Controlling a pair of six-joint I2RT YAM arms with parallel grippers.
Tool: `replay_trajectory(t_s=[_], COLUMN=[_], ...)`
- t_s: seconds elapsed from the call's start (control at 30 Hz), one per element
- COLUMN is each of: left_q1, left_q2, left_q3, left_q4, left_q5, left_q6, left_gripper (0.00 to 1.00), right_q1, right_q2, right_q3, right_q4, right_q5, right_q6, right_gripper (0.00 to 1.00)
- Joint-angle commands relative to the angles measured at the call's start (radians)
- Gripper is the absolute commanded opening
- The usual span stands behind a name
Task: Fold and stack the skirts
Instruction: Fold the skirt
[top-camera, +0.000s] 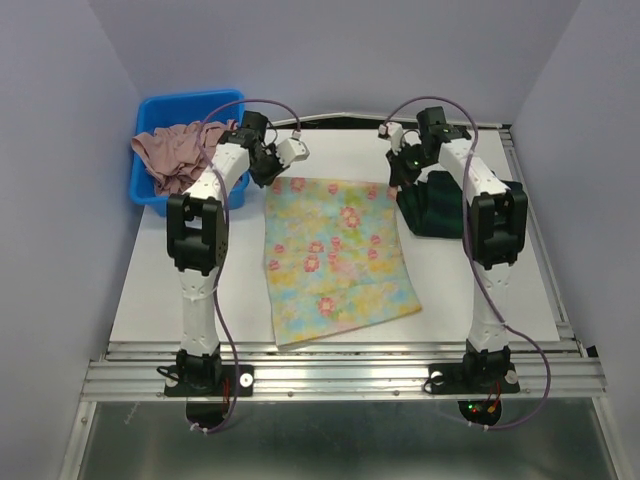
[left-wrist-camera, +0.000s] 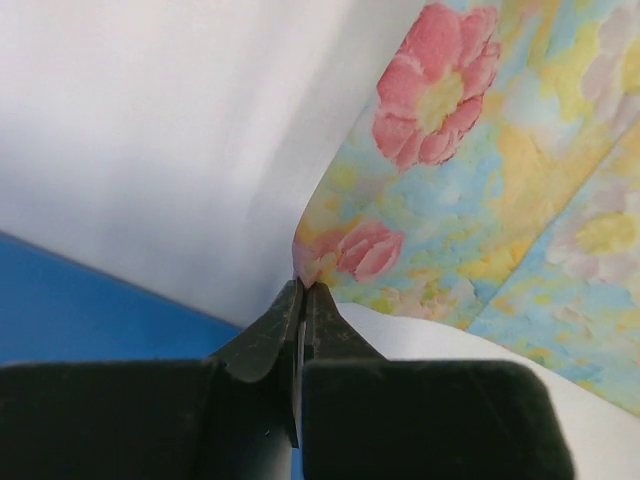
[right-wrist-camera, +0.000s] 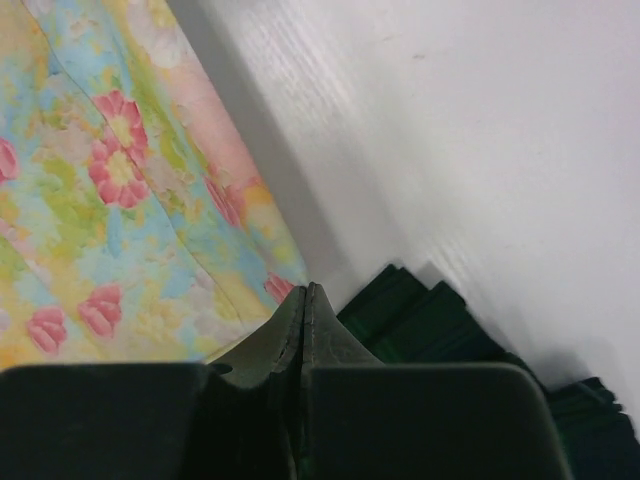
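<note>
Pinching the far left corner of the floral skirt (top-camera: 335, 260), the left gripper (left-wrist-camera: 302, 288) has its jaws pressed together on a small peak of the yellow, pink-flowered cloth, which rises straight out of the fingertips. From those jaws the skirt spreads flat to the right and towards the arm bases over the white table (top-camera: 500, 290). To the left of the jaws and behind them stands the blue bin (top-camera: 160, 110), with a crumpled dusty-pink cloth (top-camera: 175, 155) inside it.

The right gripper (right-wrist-camera: 303, 290) sits at the skirt's far right corner with its jaws also pressed together. The floral edge runs up to the left side of the tips, but I cannot tell whether any cloth is caught between them. Just to the right of these jaws and partly beneath them lies the dark green plaid skirt (top-camera: 440, 210), folded into a compact bundle with its pleats showing as stepped edges, close beside the floral skirt's right edge.
</note>
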Motion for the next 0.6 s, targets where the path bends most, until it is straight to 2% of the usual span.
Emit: replay_trajectory(t_s=[0.0, 0.07, 0.27, 0.57], left_q1=[0.006, 0.008, 0.006, -0.035], left_q2=[-0.129, -0.176, -0.376, -0.776], left_q3=[0.052, 0.031, -0.174, -0.677], left_q4=[0.057, 0.081, 0.123, 0.165], left_q5=[-0.006, 0.002, 0.031, 0.049], left_q6=[-0.034, -0.039, -0.031, 0.016], left_gripper=[0.00, 0.00, 0.00, 0.00], right_q1=[-0.015, -0.015, -0.015, -0.015], right_q2=[-0.060, -0.075, -0.194, -0.414], right_q3=[0.085, 0.081, -0.036, -0.365], right_q4=[0.064, 0.072, 0.084, 0.100], right_q5=[0.028, 0.028, -0.010, -0.102], right_q6=[0.022, 0.023, -0.001, -0.036], right_gripper=[0.01, 0.00, 0.01, 0.01])
